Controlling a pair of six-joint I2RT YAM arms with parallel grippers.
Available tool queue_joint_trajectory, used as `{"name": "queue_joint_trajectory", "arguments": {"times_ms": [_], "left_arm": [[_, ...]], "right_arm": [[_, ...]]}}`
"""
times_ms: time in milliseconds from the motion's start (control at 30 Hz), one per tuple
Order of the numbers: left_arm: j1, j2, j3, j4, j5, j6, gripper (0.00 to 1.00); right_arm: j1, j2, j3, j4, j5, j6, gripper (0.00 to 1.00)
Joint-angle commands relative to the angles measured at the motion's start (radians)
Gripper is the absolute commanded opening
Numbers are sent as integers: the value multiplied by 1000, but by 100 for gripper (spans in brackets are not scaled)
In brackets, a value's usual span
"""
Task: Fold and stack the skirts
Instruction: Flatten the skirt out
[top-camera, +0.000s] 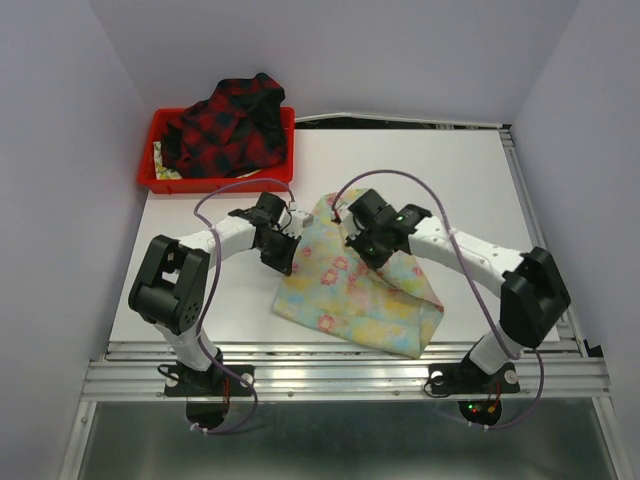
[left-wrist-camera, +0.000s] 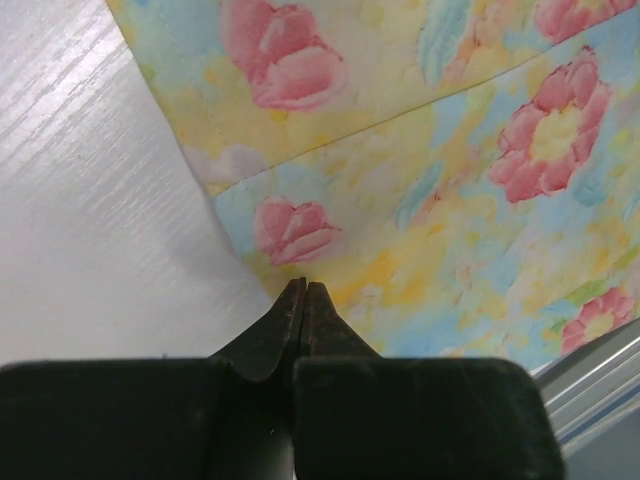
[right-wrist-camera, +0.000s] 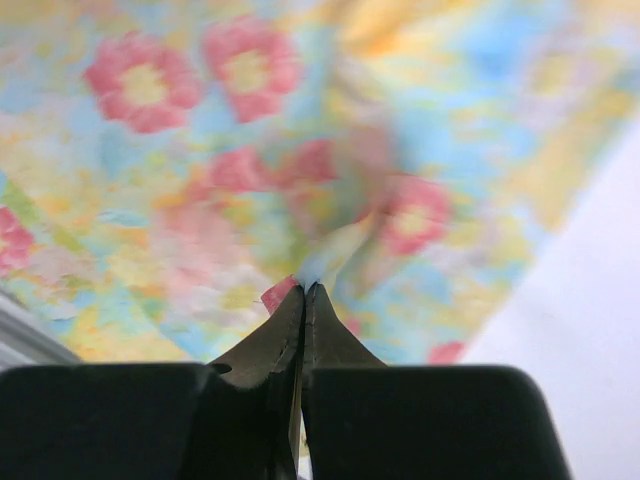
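The floral skirt (top-camera: 350, 295), pastel yellow and light blue with pink flowers, lay loosely spread at the middle of the white table (top-camera: 450, 180), with one corner reaching toward the arm bases. The left gripper (left-wrist-camera: 303, 292) was pinched tight on the skirt's left edge, its jaws pressed together with the cloth at their tips. The right gripper (right-wrist-camera: 306, 292) was likewise clamped on a puckered bit of the same skirt, nearer its far edge. Farther back, at the table's far left corner, the red-and-black plaid skirt (top-camera: 225, 125) sat heaped in the red tray (top-camera: 200, 184), spilling over its far rim.
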Motion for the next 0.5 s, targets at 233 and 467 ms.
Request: {"name": "queue_joint_trajectory", "arguments": {"times_ms": [233,467], "left_arm": [[0,-187,17,19,56,85,1],[-154,-222,73,30,-103,288,12]], "right_arm": [[-445,-251,-102,-9,29,-320,1],[-556,-254,-131,34,-6,-390,1]]}}
